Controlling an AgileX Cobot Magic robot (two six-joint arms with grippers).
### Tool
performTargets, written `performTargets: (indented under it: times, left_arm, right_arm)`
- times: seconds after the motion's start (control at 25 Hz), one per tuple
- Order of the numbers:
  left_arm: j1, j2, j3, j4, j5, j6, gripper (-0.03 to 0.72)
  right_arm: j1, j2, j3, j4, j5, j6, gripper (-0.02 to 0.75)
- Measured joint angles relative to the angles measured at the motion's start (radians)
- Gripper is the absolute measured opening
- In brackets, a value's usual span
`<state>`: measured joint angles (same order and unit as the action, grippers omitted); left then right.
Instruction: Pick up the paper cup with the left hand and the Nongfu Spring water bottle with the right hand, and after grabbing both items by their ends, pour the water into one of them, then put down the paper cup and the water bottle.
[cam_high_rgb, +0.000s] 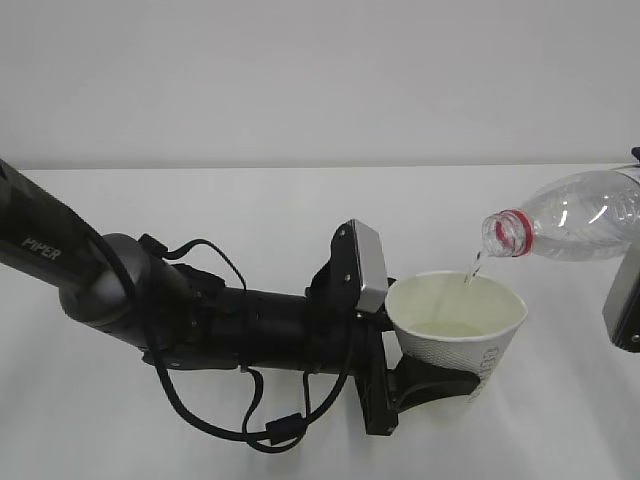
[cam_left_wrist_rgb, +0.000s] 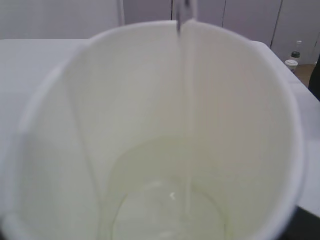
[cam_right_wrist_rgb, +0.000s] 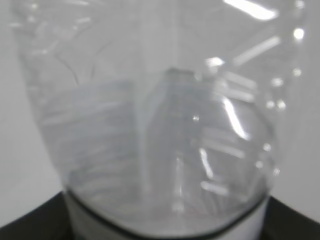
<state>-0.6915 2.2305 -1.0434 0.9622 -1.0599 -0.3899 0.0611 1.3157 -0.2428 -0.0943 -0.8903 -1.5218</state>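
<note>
Only thing I can actually read is "PIPER" in white on the black left arm (cam_high_rgb: 60, 262); the paper cup (cam_high_rgb: 470, 335) has some printing, way too blurry.

The white tapered paper cup (cam_high_rgb: 458, 322) is cream inside, with faint green-and-black printing on its outer wall at four o'clock. The clear colourless water (cam_left_wrist_rgb: 165, 210) pooled in it reads pale yellowish-green. At the cup's two o'clock, the clear ribbed plastic water bottle (cam_high_rgb: 580, 215) carries a red neck ring. At its nine o'clock, the black robot arm (cam_high_rgb: 180, 300) bears white "PIPER" lettering and a grey camera block (cam_high_rgb: 368, 265). The table (cam_high_rgb: 200, 200) is plain white.
</note>
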Motion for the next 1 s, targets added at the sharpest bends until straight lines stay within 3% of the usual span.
performTargets:
  times: [1.0]
  left_arm:
    - [0.000,0.000,0.000,0.000,0.002,0.000,0.498]
  right_arm:
    - [0.000,0.000,0.000,0.000,-0.002,-0.004,0.440]
